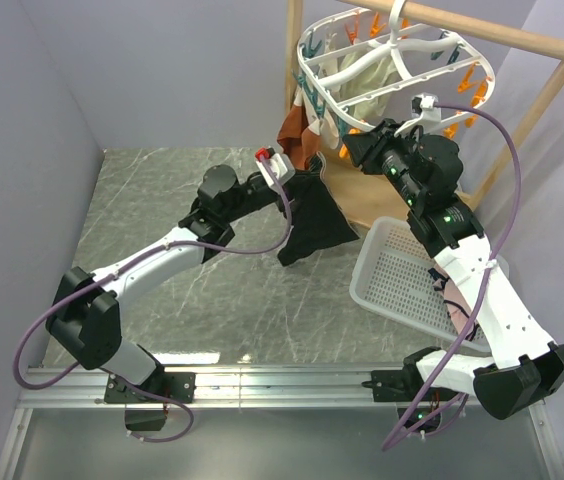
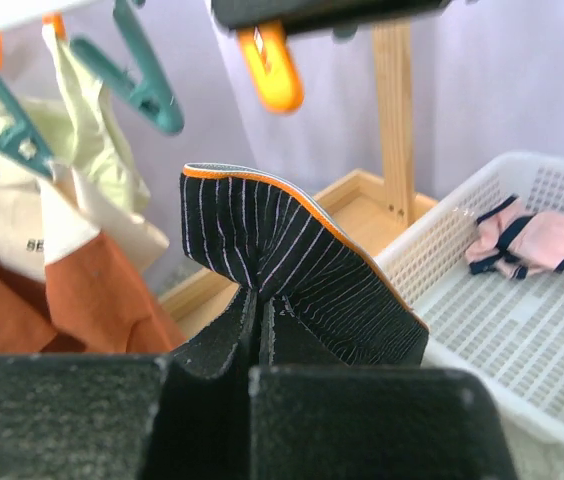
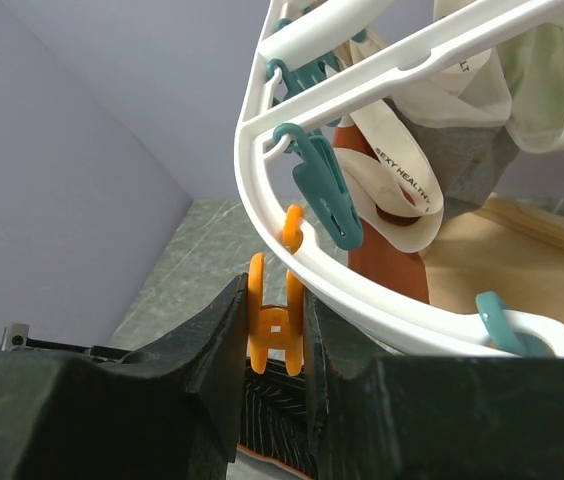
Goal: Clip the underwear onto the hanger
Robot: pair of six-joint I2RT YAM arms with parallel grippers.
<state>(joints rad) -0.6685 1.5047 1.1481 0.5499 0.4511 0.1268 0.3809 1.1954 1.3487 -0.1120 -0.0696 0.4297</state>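
Reading the top view first, I judge we are at the clipping step itself. The left gripper (image 1: 284, 174) holds the underwear (image 1: 314, 215) raised off the table, just below the near-left rim of the hanger (image 1: 392, 62). The rest of the black cloth droops in soft folds. The right gripper (image 1: 359, 146) is at that same rim. The hanger, a white plastic oval with cross bars, hangs from the wooden frame (image 1: 552, 62) at the far right. The white basket (image 1: 402, 275) sits tilted on the table near the right arm.

In the left wrist view, the fingers (image 2: 202, 400) are pinched tight on a fold of the waistband. The fabric is a soft black knit with fine pale pinstripes and an orange edge. It arches up toward an orange clip (image 2: 270, 65) straight above, with a gap between them. To the left hang a rust-brown cloth (image 2: 82, 300) and a cream cloth (image 2: 82, 140).

In the right wrist view, the fingers (image 3: 212, 350) are closed on the orange clip's smooth, hard handles. I cannot tell whether its mouth is open. A teal clip (image 3: 324, 190) dangles beside it.

Next, I think the waistband edge must go up into the clip's mouth before the right fingers release.
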